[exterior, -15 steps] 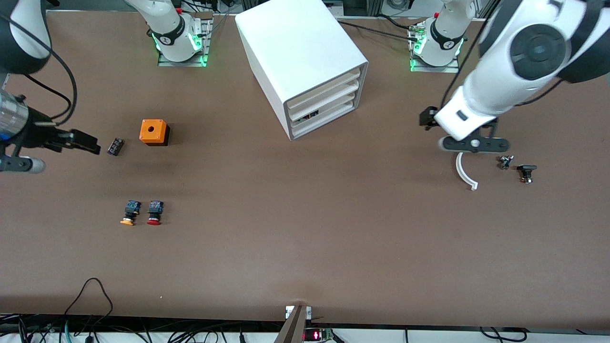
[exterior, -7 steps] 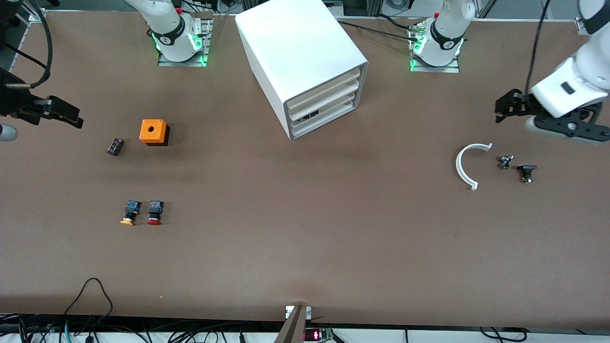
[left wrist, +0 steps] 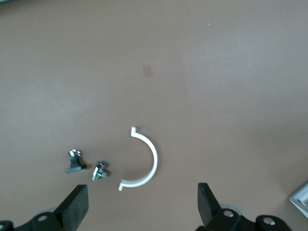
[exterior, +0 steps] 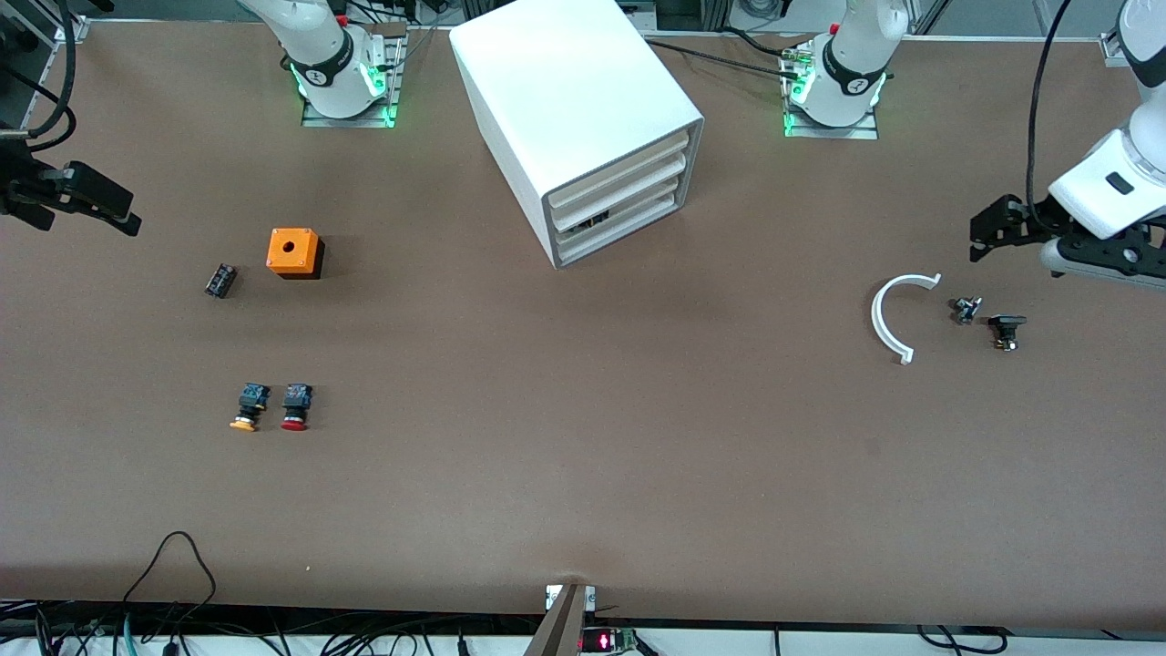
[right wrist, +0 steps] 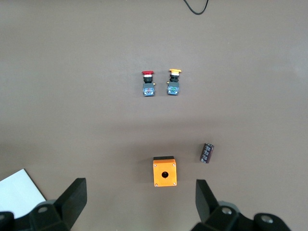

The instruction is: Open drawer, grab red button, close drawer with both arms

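Note:
The white cabinet (exterior: 583, 109) stands at the middle of the table near the arms' bases; its four tray drawers (exterior: 624, 196) all sit pushed in. The red-capped button (exterior: 295, 406) lies on the table beside an orange-capped one (exterior: 246, 408), toward the right arm's end; both show in the right wrist view, red (right wrist: 148, 83) and orange-capped (right wrist: 174, 82). My right gripper (exterior: 123, 217) hangs open and empty over the table's edge at its own end, open too in its wrist view (right wrist: 139, 202). My left gripper (exterior: 982, 239) hangs open and empty over its end, above a white arc (left wrist: 144, 161).
An orange cube with a hole (exterior: 293, 251) and a small black cylinder (exterior: 220, 280) lie farther from the front camera than the buttons. The white arc (exterior: 891, 317) and two small dark parts (exterior: 966, 310) (exterior: 1006, 330) lie at the left arm's end.
Both arms have swung outward toward their own ends of the table. The left gripper left the spot over the white arc. Nothing on the table has moved.

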`<act>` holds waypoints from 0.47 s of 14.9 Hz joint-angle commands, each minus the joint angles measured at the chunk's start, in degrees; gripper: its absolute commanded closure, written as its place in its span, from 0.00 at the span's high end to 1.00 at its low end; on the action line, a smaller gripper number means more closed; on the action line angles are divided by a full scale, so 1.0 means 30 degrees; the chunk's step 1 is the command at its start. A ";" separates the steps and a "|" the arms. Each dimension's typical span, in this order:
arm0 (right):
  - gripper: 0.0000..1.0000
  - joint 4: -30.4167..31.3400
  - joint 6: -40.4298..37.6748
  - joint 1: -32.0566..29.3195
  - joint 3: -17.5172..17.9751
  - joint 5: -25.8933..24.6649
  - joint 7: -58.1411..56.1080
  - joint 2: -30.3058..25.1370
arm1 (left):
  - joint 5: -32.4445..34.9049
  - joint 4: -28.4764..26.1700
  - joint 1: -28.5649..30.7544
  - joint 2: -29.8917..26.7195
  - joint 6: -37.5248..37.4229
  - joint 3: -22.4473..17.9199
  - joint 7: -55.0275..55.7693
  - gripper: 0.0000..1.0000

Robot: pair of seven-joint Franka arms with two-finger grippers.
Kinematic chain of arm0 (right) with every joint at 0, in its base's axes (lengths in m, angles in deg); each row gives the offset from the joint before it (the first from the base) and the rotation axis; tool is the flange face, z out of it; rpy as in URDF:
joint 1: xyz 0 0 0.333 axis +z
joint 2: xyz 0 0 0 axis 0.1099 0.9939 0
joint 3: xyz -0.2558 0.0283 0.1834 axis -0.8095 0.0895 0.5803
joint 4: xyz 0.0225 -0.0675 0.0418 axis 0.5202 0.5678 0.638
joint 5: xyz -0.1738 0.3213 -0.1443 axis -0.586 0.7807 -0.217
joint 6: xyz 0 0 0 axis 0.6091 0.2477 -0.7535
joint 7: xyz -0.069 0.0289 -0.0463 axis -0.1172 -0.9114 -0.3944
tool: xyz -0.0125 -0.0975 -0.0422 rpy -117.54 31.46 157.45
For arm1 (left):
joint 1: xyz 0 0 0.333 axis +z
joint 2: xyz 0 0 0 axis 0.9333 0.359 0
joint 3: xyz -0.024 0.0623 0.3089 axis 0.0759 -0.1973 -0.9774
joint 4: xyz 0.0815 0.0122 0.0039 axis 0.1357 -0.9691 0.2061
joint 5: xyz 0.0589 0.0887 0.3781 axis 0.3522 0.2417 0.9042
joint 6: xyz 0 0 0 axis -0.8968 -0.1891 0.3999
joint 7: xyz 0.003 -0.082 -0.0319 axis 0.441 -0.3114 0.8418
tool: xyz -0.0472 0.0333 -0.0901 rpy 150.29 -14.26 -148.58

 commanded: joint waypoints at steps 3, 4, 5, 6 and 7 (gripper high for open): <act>1.00 -0.0202 -0.0307 0.0070 0.0106 -0.0325 -0.0009 0.0040 | -0.0400 -0.0337 -0.0469 -0.0771 -0.1347 -0.0306 0.1576 1.00; 1.00 -0.0202 -0.0278 0.0070 0.0106 -0.0325 -0.0009 0.0069 | -0.0400 -0.0337 -0.0469 -0.0771 -0.1347 -0.0306 0.1549 1.00; 1.00 -0.0202 -0.0249 0.0070 0.0106 -0.0325 -0.0009 0.0070 | -0.0371 -0.0308 -0.0469 -0.0713 -0.1318 -0.0306 0.1519 1.00; 1.00 -0.0202 -0.0248 0.0070 0.0106 -0.0325 -0.0038 0.0070 | -0.0371 -0.0191 -0.0440 -0.0712 -0.1347 -0.0248 0.1519 1.00; 1.00 -0.0202 -0.0277 0.0070 0.0106 -0.0325 -0.0009 0.0070 | -0.0371 -0.0074 -0.0410 -0.0625 -0.1376 -0.0160 0.1519 1.00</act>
